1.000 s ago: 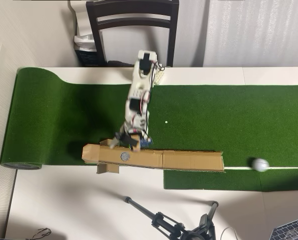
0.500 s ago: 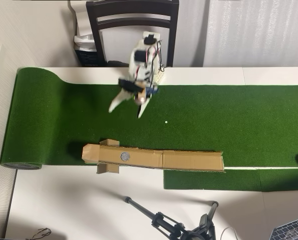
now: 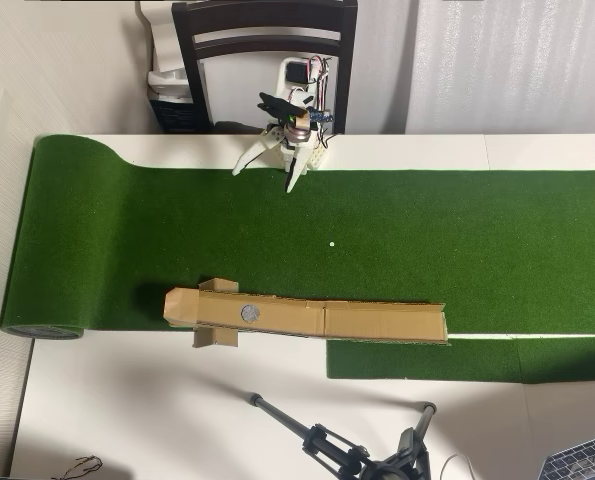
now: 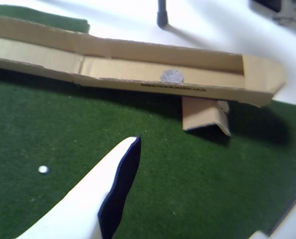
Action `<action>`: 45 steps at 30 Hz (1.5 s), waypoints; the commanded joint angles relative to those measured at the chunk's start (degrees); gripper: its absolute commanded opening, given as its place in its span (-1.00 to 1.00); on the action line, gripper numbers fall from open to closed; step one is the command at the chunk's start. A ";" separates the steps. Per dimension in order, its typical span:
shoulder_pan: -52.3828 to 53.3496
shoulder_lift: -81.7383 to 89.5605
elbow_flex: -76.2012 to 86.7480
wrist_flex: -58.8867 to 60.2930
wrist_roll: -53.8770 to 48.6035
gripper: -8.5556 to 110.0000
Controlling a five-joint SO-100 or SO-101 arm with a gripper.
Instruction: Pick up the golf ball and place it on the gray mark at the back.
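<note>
Overhead view, items by size. Bench (image 3: 127,420): white, carrying the green turf mat (image 3: 457,240). Cardboard channel (image 3: 377,322): along the mat's near edge, unmoved. Arm: drawn back from the channel to the chair side within the last second, fingers (image 3: 267,172) spread and empty. Gray mark (image 3: 249,312): bare, in both views (image 4: 171,75). Golf ball: rolled off the right edge, now out of sight in both views. White speck (image 3: 331,243): mid-mat. Judgement: placement failed; the ball needs retrieving.

One gray mark (image 3: 249,312), one white speck (image 3: 331,243)
</note>
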 commanded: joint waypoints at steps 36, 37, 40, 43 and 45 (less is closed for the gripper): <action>-12.92 21.01 48.96 -2.55 10.63 -0.02; -13.10 21.01 48.96 -1.49 10.72 -0.06; -13.27 21.09 48.96 -0.70 10.72 -0.25; -12.74 21.09 49.04 -0.70 10.72 -0.46; -12.74 21.09 49.13 -0.62 10.72 -0.61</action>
